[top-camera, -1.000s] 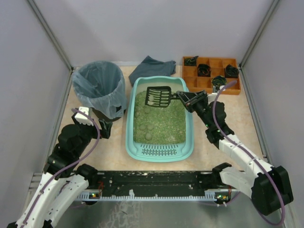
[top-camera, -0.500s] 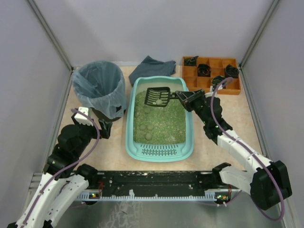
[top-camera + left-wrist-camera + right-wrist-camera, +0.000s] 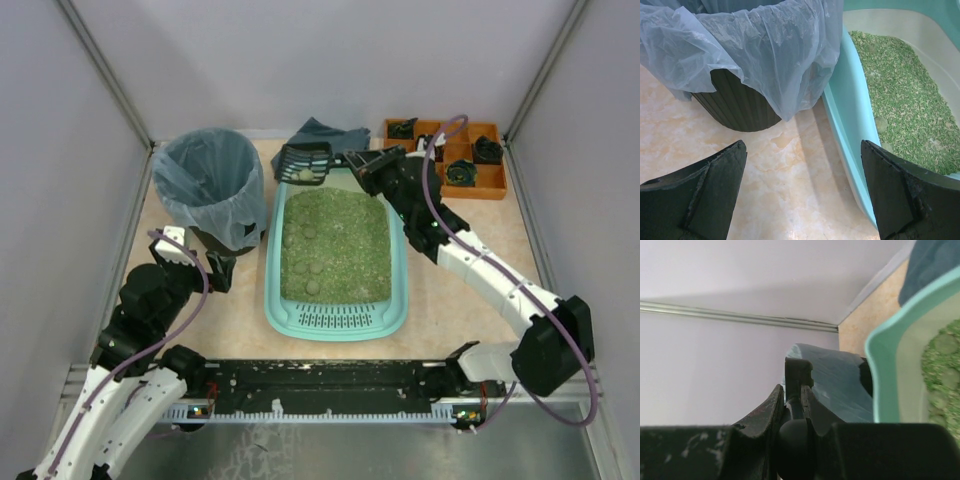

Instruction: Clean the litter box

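Note:
The turquoise litter box (image 3: 272,262) lies mid-table, filled with green litter and several pale clumps (image 3: 312,286); its wall (image 3: 852,112) also fills the right of the left wrist view, and its rim (image 3: 886,370) shows in the right wrist view. My right gripper (image 3: 362,161) is shut on the handle of a black slotted scoop (image 3: 304,162), held above the box's far left corner with a clump in it. In the right wrist view the scoop (image 3: 799,377) is edge-on between the fingers. My left gripper (image 3: 802,192) stands open over bare table between bin and box.
A round black bin with a bluish bag (image 3: 208,185) stands left of the box, close to the scoop. A dark grey cloth (image 3: 322,134) lies behind the box. An orange compartment tray (image 3: 443,158) with black parts sits back right. Grey walls enclose the table.
My right arm has lifted the scoop higher and carried it left and back, from over the box's far end to near the bin. The left arm has stayed still.

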